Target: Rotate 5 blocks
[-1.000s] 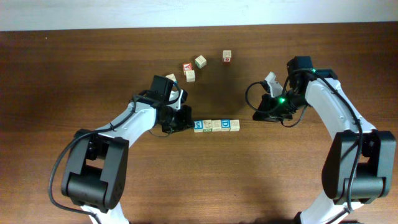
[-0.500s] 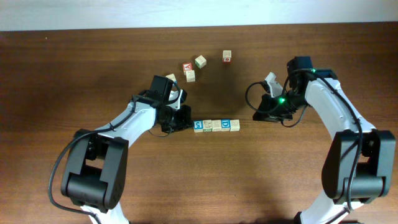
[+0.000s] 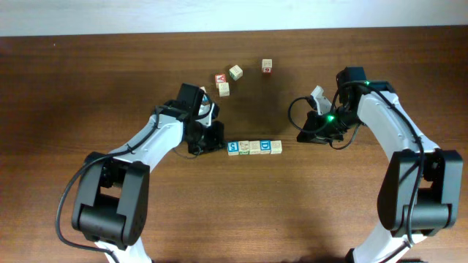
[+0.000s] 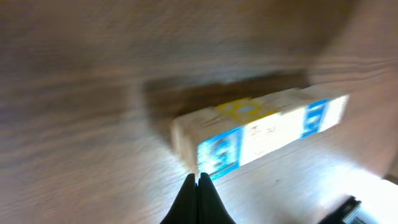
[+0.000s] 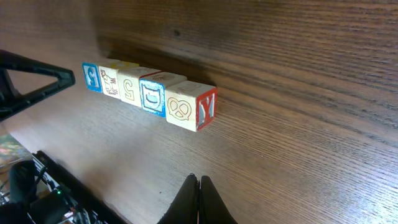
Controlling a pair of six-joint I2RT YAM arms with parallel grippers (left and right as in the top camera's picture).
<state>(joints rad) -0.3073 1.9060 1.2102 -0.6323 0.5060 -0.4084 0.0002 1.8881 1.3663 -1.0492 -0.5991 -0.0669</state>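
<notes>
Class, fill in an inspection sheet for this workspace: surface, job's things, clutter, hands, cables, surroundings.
Surface: brown wood-grain table.
Job's things: row of five blocks, side by side and touching.
Clutter: at least four loose blocks farther back.
Hands: left hand shut, close to the row's blue-faced end; right hand shut, apart from the red Y end.
Cables: black cable loop beside the right arm.
Surroundings: pale strip beyond the table's far edge.

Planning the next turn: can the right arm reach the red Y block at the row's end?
Probably yes. The red Y block ends the row nearest the right gripper, with only bare table between them; its jaws are shut, though.
</notes>
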